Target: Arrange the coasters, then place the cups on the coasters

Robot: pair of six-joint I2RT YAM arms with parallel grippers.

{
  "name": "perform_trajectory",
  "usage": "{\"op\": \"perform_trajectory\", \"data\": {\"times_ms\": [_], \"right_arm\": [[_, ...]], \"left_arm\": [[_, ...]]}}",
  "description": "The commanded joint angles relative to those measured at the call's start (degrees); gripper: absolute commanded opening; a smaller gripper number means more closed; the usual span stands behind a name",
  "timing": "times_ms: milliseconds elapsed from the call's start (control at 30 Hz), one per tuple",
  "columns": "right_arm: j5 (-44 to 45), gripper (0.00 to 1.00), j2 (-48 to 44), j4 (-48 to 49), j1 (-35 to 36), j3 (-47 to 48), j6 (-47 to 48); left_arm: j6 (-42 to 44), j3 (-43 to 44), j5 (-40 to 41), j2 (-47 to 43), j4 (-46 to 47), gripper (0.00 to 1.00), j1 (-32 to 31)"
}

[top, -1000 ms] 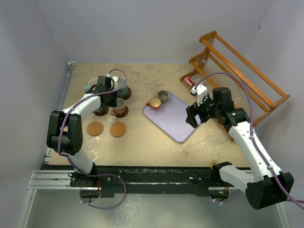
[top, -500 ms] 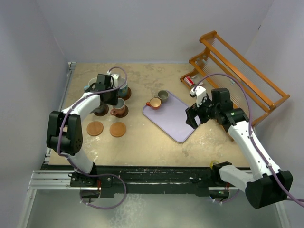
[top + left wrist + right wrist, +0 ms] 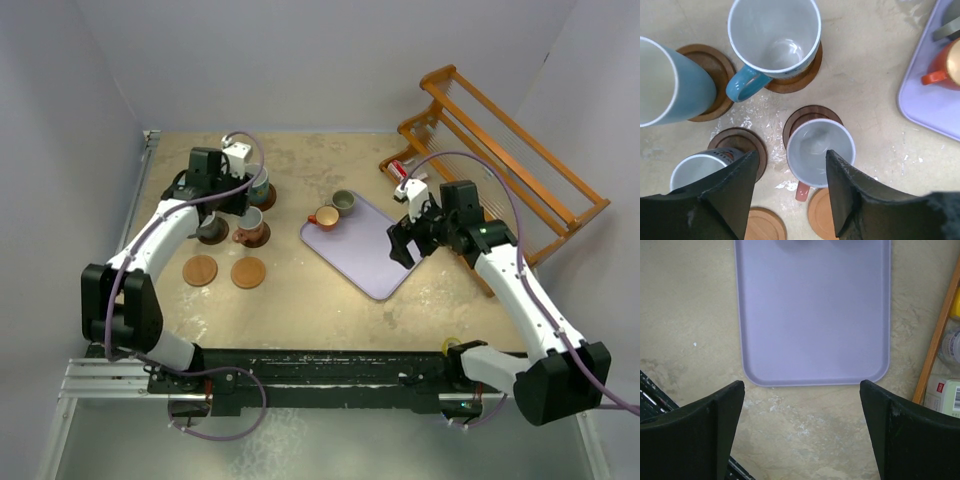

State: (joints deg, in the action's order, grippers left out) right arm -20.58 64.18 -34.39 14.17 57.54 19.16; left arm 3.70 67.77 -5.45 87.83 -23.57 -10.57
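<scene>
Left of the lavender tray [image 3: 365, 250], two bare coasters [image 3: 200, 270] await the small cups [image 3: 325, 216] on its far corner. Your left claw [image 3: 791, 160] hangs part open, empty, over four seated cups [image 3: 820, 150]; your right claw [image 3: 801, 390] gapes empty above the tray, ready to fetch.

High rear camera, two close downward wrist cameras; all share tray [image 3: 370, 255].

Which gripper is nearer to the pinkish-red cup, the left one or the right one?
Left. The left gripper hangs over the pinkish-red cup; the right gripper is far off, at the lavender tray's edge.
</scene>
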Motion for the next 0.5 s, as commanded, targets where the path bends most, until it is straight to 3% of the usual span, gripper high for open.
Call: {"op": "perform_trajectory", "data": {"times_ms": [0,167,467], "right_arm": [[-0.70,0.99,2.98,1.71,-0.03,4.68,1.24],[0.46,0.97,7.38,5.40,0.55,8.03,-1.73],[5.93,0.91,19.05,10.68,2.89,17.07,-8.97]], "left_arm": [[4.21,1.02,-2.09,-6.89,0.74,0.57,0.38],[6.30,0.02,-1.14,-11.38,0.55,0.68,0.38],[6.97,-2.95,-1.84,-19.43,3.25,0.74,0.37]]}}
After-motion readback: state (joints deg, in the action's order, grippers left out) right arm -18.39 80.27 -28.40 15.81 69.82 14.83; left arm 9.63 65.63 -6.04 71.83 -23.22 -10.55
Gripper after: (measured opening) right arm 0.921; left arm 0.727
